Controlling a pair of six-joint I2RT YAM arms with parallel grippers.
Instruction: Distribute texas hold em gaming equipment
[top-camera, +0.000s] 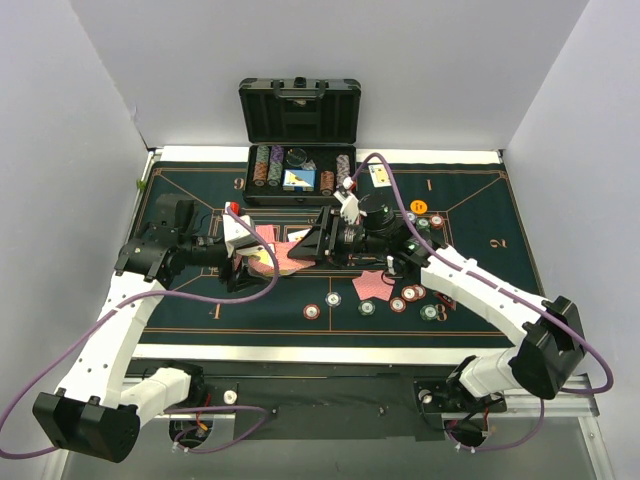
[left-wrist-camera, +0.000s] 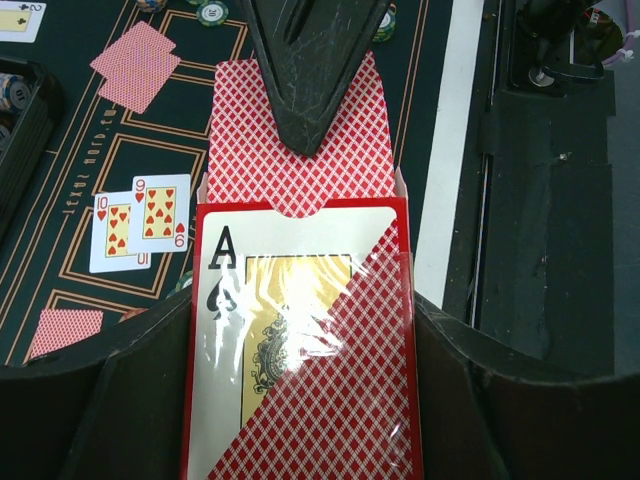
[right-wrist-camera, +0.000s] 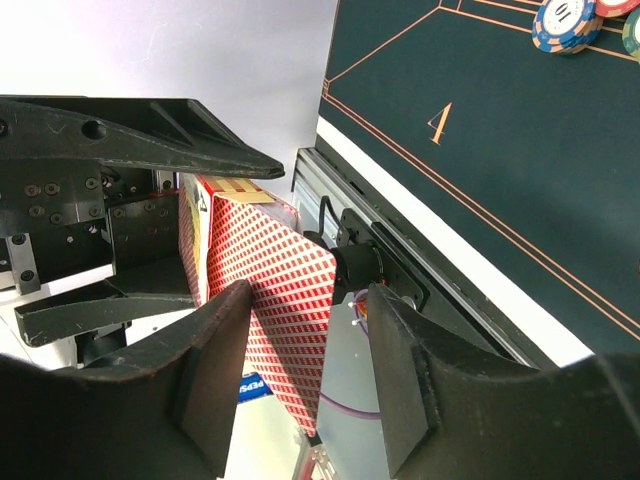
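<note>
Mid-surface (top-camera: 260, 315), the left end effector (left-wrist-camera: 300, 400) is clamped on one card box (left-wrist-camera: 300, 300) whose red-backed cards (left-wrist-camera: 240, 150) stick out between the right end effector's (right-wrist-camera: 310, 300) half-spread fingers, contact unclear, while two face-up hearts cards (left-wrist-camera: 150, 215) lie at the box's 9 o'clock in the left wrist view and the open case (top-camera: 300, 112) at 12 o'clock holds racked chips (top-camera: 268, 165).

Open black case (top-camera: 298, 112) top centre, chip rows (top-camera: 268, 165) racked in its lower half. Green felt (top-camera: 180, 300) fills the middle. Left gripper (top-camera: 248, 258) and right gripper (top-camera: 308, 243) meet mid-frame at a red-patterned card pack (top-camera: 272, 242). Red-backed cards (top-camera: 375, 286) lie right of centre, with striped poker chips (top-camera: 367, 307) scattered just below. Orange disc (top-camera: 419, 206) upper right.
</note>
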